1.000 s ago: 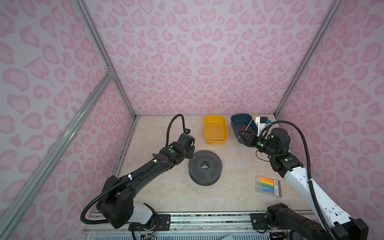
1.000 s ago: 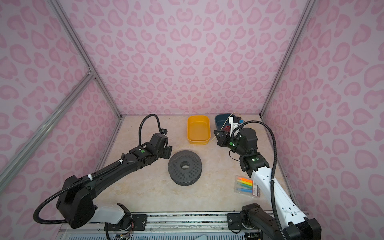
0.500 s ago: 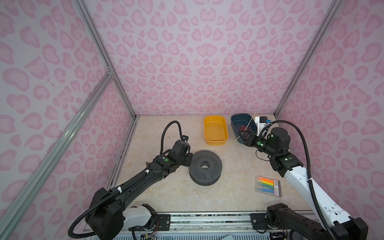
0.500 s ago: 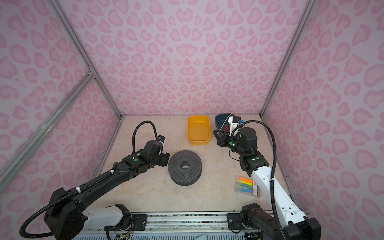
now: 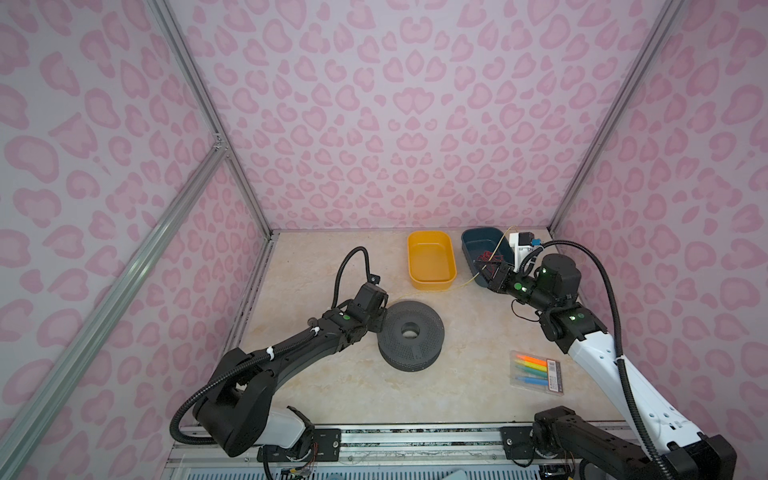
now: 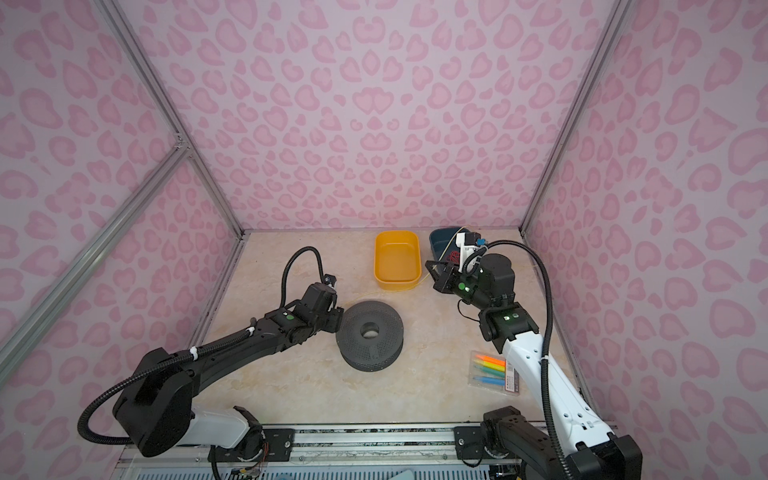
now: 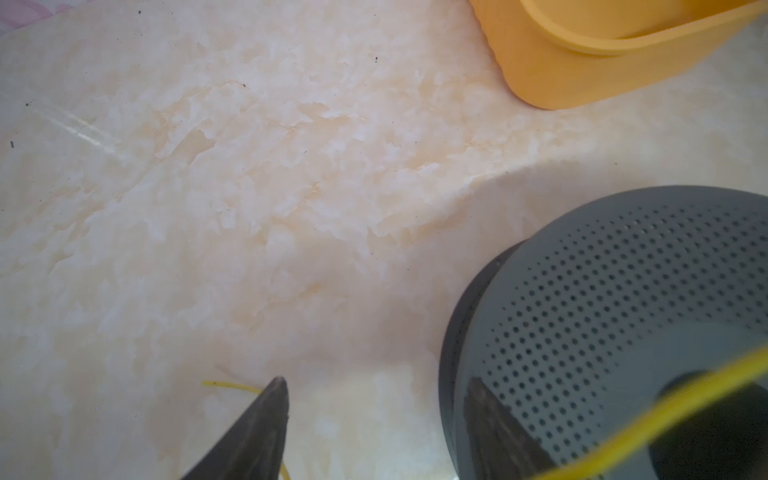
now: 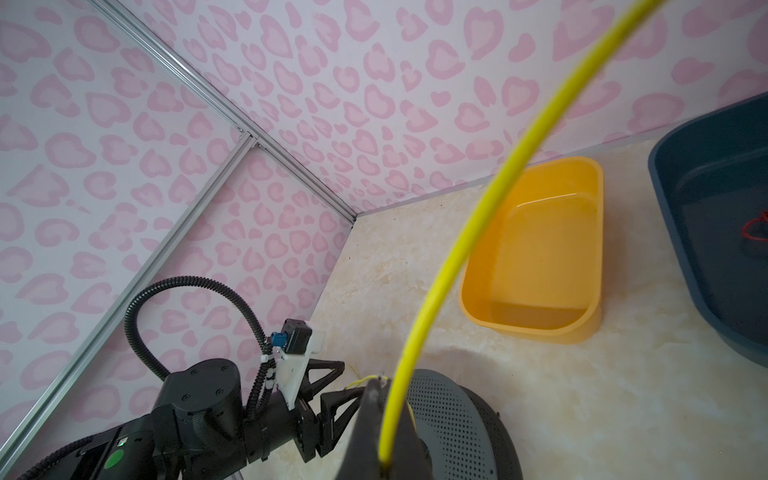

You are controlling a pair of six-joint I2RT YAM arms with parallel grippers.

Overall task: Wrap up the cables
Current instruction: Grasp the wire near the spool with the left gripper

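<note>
The cable is a thin yellow wire (image 8: 457,249). My right gripper (image 8: 380,386) is shut on it, and it arcs up out of the jaws toward the camera. In both top views that gripper (image 5: 482,273) (image 6: 432,274) hovers at the front of the blue bin (image 5: 469,245). From there the wire trails across the table toward a dark grey perforated spool (image 5: 419,351) (image 6: 374,351). My left gripper (image 7: 378,380) (image 5: 380,321) is open at the spool's left rim, one finger over the spool (image 7: 623,291) and one over the table. A loose wire end (image 7: 232,385) lies beside that outer finger.
An empty yellow bin (image 5: 430,282) stands behind the spool. The blue bin beside it holds a tangle of red wires (image 5: 486,259). A pack of coloured highlighters (image 5: 536,370) lies at the front right. Pink patterned walls enclose the table on three sides.
My left arm has come toward the front along the spool's left side, and its jaws have narrowed a little. The right arm has held still with the wire.
</note>
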